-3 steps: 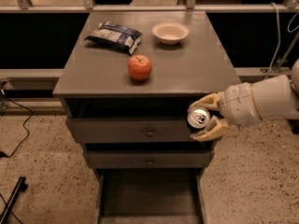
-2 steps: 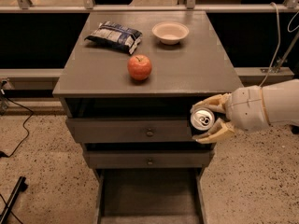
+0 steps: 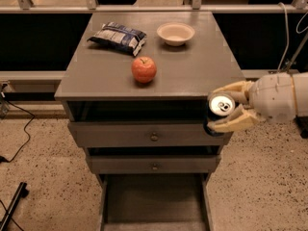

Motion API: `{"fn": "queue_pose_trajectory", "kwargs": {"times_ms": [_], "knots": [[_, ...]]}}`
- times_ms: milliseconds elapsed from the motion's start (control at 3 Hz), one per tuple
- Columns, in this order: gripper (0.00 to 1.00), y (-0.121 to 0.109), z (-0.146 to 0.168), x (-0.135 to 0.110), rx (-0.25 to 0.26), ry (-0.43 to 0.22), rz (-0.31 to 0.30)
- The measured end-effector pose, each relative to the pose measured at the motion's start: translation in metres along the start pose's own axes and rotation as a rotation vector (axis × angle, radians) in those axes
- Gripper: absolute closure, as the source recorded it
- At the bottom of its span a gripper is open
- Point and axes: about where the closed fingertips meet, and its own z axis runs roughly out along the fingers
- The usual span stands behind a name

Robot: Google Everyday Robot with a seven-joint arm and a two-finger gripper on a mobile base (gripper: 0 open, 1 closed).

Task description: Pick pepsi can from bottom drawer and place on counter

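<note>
My cream tool (image 3: 217, 108) pinched the dark-blue pepsi can (image 3: 221, 106) by front-rt corner of grey wooden tabletop (image 3: 192, 66): pick done, placement pending.

There is only one camera. It stands in front of the cabinet, higher than the counter (image 3: 192, 76), and looks forward and down onto it. It is near enough that the counter fills the middle, the open bottom drawer (image 3: 154, 201) is cut off by the lower edge, and floor shows on either side. The gripper (image 3: 214, 110) comes in from the right edge, jaws clasped around the pepsi can (image 3: 221, 105) by the counter's front right corner.
</note>
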Motion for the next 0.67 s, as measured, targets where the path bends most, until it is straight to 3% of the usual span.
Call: {"fn": "queue_pose_trajectory", "kwargs": {"times_ms": [667], "knots": [[1.00,-0.076,0.004,-0.025,0.009,-0.051,0.086]]}}
